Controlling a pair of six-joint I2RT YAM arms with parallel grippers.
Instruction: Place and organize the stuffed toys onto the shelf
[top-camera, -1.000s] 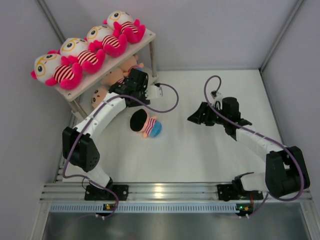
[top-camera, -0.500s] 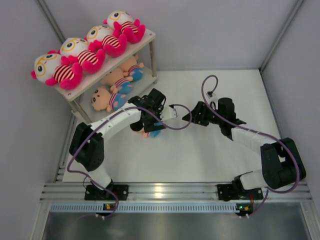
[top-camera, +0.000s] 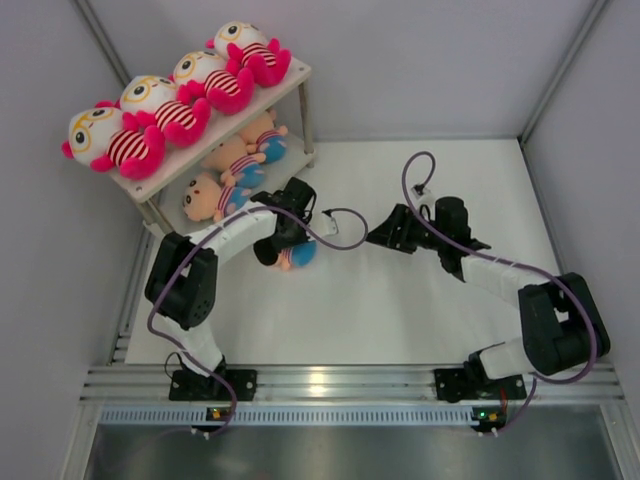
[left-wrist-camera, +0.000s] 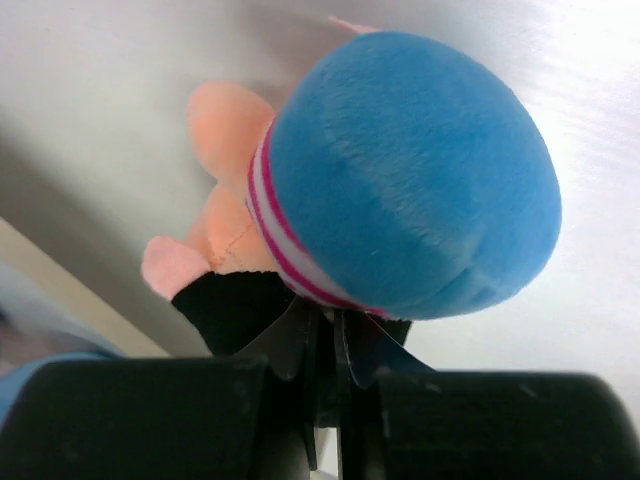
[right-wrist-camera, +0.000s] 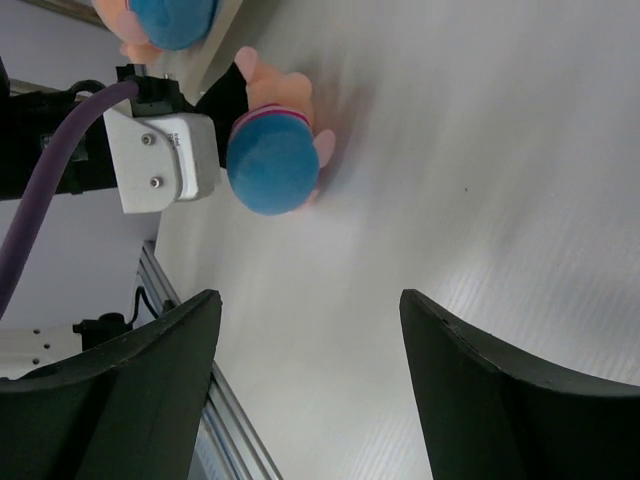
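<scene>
A black-haired stuffed toy (top-camera: 292, 254) with blue pants lies on the white table, right of the shelf (top-camera: 291, 76). My left gripper (top-camera: 287, 236) sits on top of it, jaws shut on the toy's middle. In the left wrist view the blue pants (left-wrist-camera: 400, 170) take up the upper middle of the frame, and the left gripper (left-wrist-camera: 328, 320) has its tips pinched together at the striped shirt hem. My right gripper (top-camera: 385, 236) hovers open a little to the right. From the right wrist, the right gripper (right-wrist-camera: 310, 330) holds nothing and the toy (right-wrist-camera: 272, 160) lies ahead of it.
Several pink-limbed toys (top-camera: 160, 105) line the shelf's top board. Three peach-faced dolls (top-camera: 212, 197) lie on the lower board. The shelf's metal leg (top-camera: 306, 125) stands close behind the left arm. Grey walls close in the table on three sides.
My left arm swung from the shelf's lower board to the toy on the table, and its jaws closed there. The toy shifted slightly left. The right gripper edged leftwards, still open.
</scene>
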